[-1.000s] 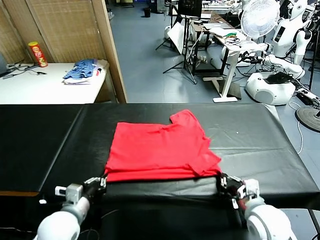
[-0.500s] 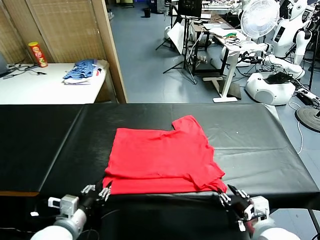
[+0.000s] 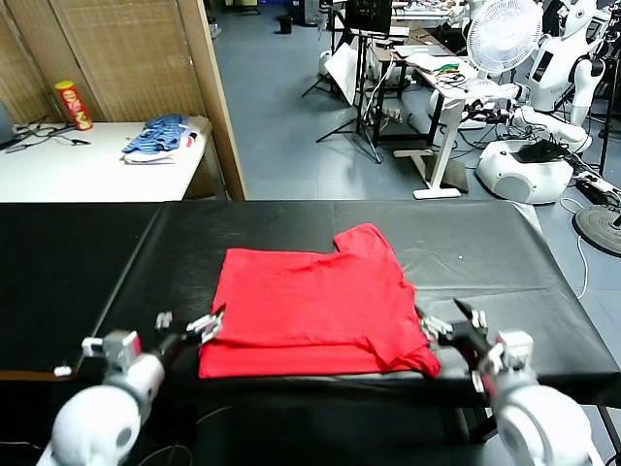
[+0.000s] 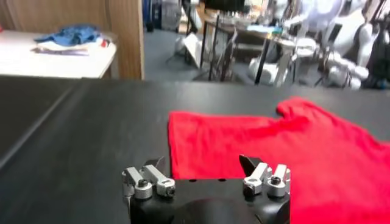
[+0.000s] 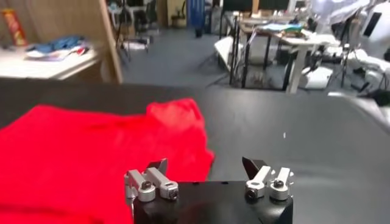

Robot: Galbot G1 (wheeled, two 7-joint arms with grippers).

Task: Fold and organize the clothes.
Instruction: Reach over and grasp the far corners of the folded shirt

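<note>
Though the red T-shirt (image 3: 315, 306) already lies doubled over on the black tabletop (image 3: 485, 257), the folding looks only partly done — one sleeve juts out at its far edge. Left of the shirt's near corner, the left claw (image 3: 187, 326) hangs wide and empty. Just right of the shirt, the right claw (image 3: 453, 321) is spread wide too — holding nothing.

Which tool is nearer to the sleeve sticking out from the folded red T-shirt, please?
Right. The right tool sits beside the T-shirt's near right corner, below the sleeve; the left tool is at the near left corner, farther away.
</note>
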